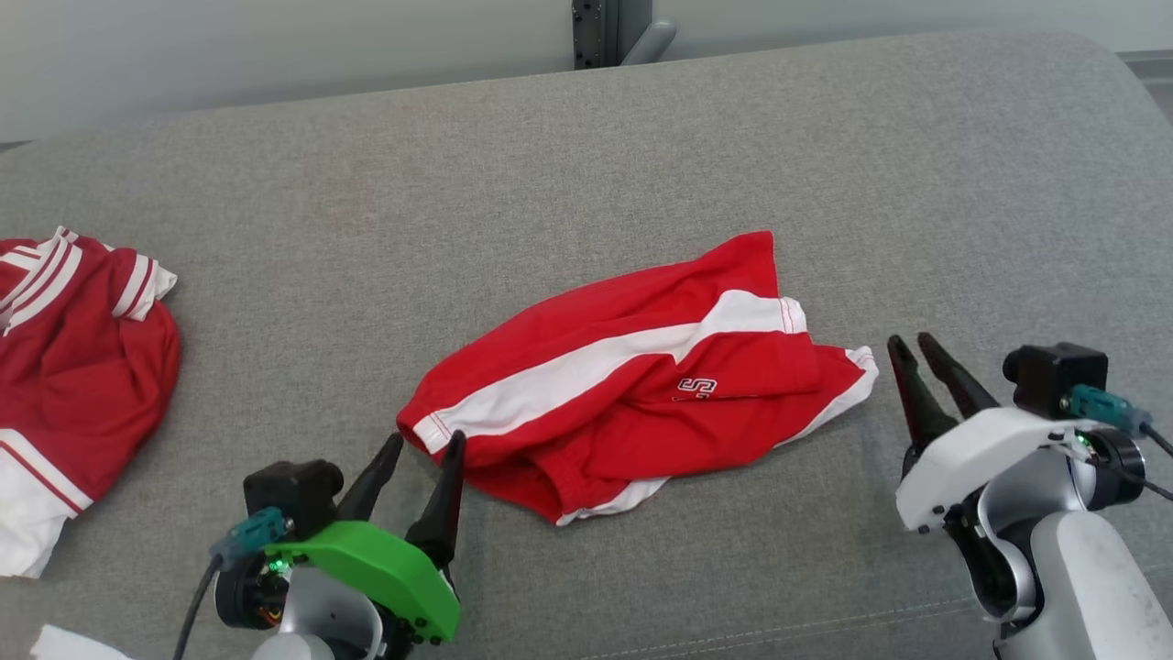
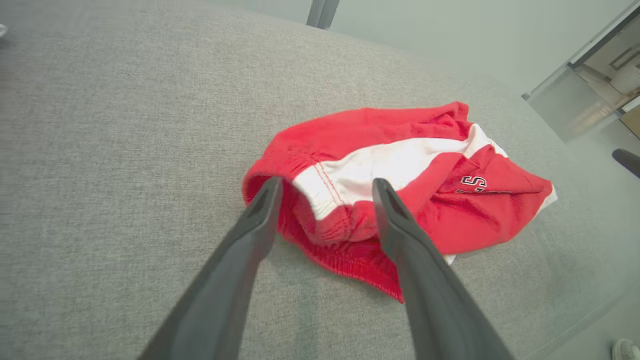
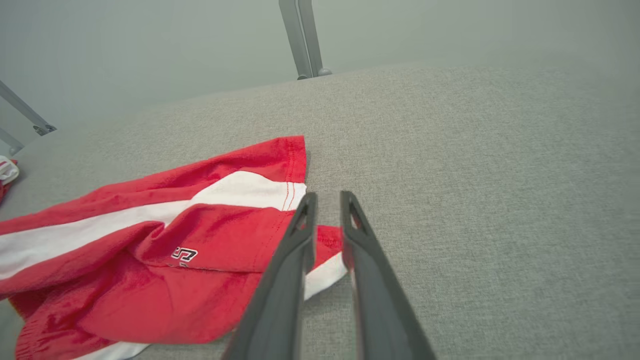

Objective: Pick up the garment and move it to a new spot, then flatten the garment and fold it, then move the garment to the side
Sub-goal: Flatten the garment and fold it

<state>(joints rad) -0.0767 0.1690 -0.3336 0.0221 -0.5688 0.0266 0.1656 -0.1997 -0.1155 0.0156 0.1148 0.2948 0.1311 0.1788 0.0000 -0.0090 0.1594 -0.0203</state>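
Red shorts (image 1: 632,385): lay crumpled mid-couch (image 1: 586,165).
Left claw (image 1: 426,445): wide open at the shorts' near-left waistband.
Right claw (image 1: 912,346): almost closed, empty, just right of shorts.

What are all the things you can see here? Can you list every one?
Shorts: one, red with white stripes, rumpled in the middle of the grey surface.
Second garment: one, red and white, at the surface's left edge.
Grey surface: one, fabric-covered, under everything.
Metal post: one, grey, behind the far edge.
Left gripper: one, dark fingers, open, at the shorts' waistband end.
Right gripper: one, dark fingers, slightly apart, by the shorts' hem.
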